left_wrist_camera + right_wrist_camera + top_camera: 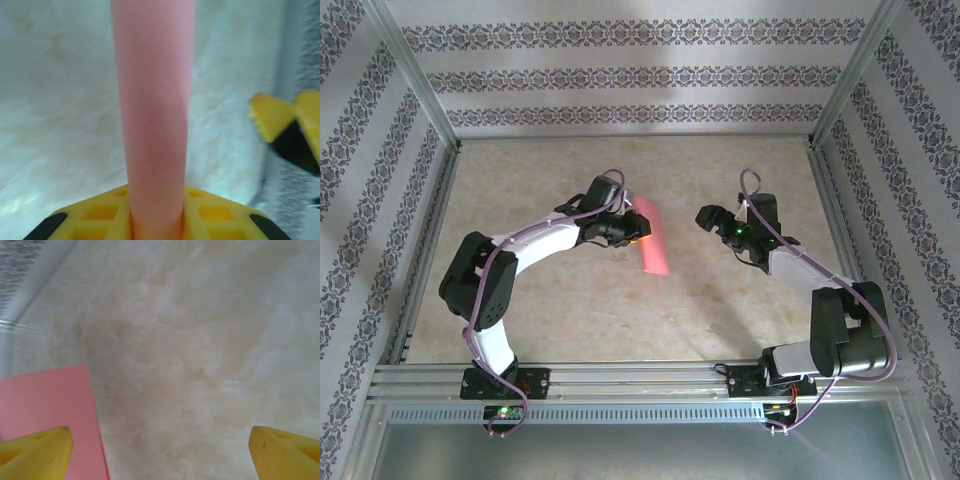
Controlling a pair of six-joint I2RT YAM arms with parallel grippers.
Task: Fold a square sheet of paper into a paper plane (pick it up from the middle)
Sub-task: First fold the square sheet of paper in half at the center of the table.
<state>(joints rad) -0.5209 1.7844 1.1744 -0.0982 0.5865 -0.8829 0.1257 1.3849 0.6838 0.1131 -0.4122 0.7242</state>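
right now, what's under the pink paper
Marbled table shows on all sides of the square sheet of paper, which the left tool pinches. The strip of table right beneath the paper is covered, so anything lying there cannot be seen.

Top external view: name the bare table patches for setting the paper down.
Free: the table strip along the back wall; the patch ahead of the arm bases. Crowded: mid-table, around the left gripper, square sheet of paper and right gripper.

Top view looks down from behind; both wrist views, close up, share the pink paper [155,125].
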